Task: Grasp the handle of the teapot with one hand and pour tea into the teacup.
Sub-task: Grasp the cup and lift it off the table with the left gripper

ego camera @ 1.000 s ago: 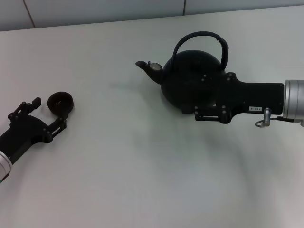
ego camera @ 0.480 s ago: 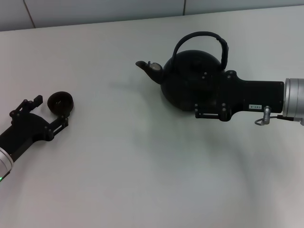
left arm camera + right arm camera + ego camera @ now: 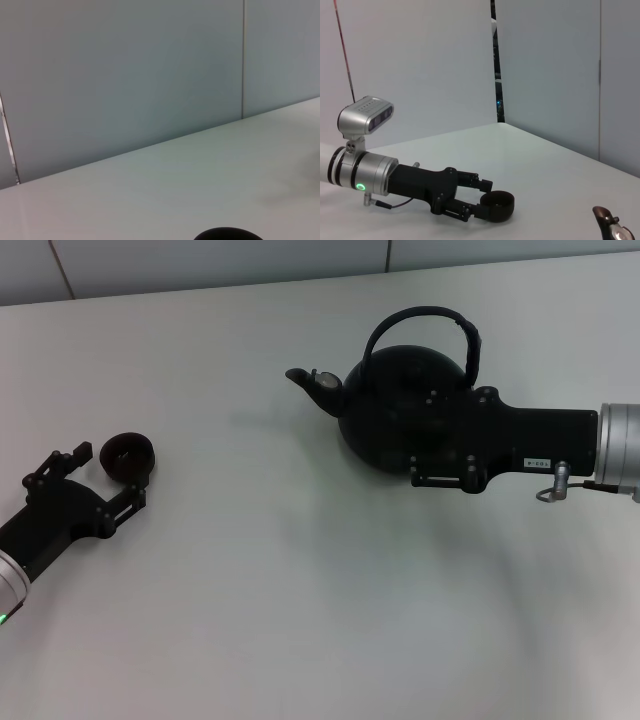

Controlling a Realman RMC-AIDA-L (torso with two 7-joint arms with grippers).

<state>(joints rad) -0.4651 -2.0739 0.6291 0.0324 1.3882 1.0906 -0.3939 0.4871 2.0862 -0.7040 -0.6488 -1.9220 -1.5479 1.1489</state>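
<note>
Teapot (image 3: 400,410) hides right hand (image 3: 425,435) fingertips, grip unclear; left hand (image 3: 105,475) spread wide around teacup (image 3: 127,457)

Setting: a lab or robot test bay — plain white bench (image 3: 250,620), bare grey-blue partition panels (image 3: 420,65) with thin seams, a dark gap between 2 panels — no household furnishings in view.

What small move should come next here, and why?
Probably the left gripper should close on the teacup; the right gripper sits low against the teapot body, under the hoop. The left gripper already flanks the teacup.
</note>
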